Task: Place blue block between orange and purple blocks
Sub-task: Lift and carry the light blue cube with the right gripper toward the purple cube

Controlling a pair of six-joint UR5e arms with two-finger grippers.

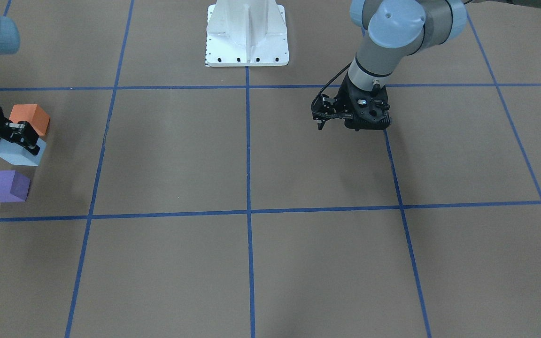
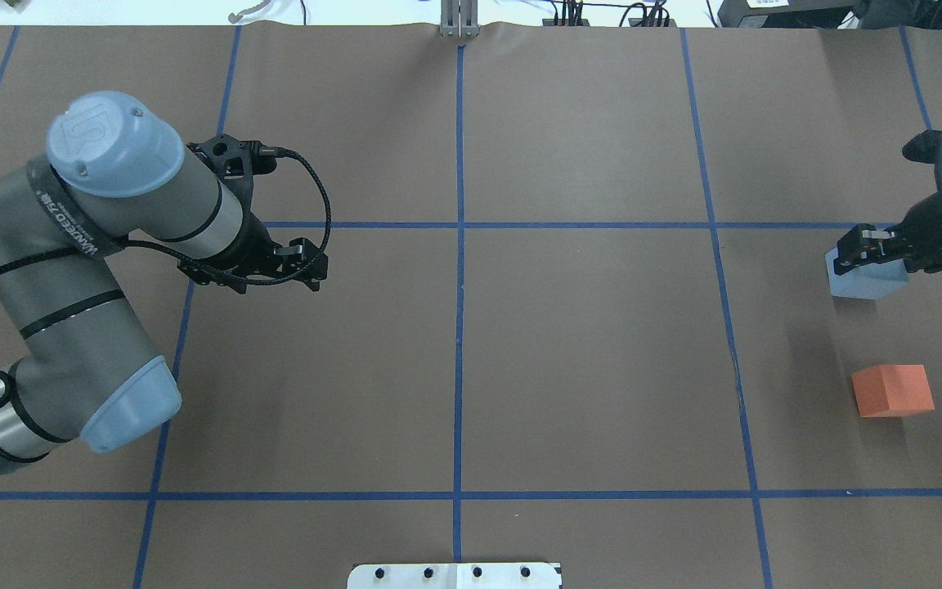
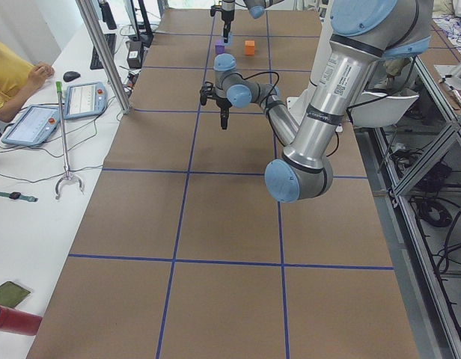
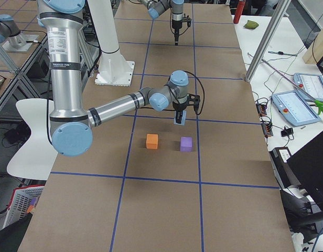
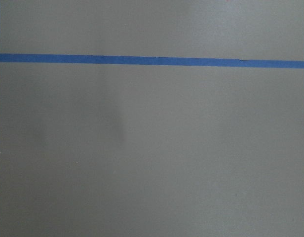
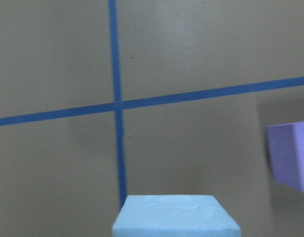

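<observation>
My right gripper is shut on the light blue block and holds it well above the table. The block hangs by the gap between the orange block and the purple block. In the overhead view the gripper and blue block sit beyond the orange block; the purple block does not show there. The right wrist view shows the blue block at the bottom and the purple block at the right. My left gripper is open and empty, far from the blocks.
Brown paper with blue tape lines covers the table. The white robot base stands at the robot's edge. An operator and tablets are on a side table past the far edge.
</observation>
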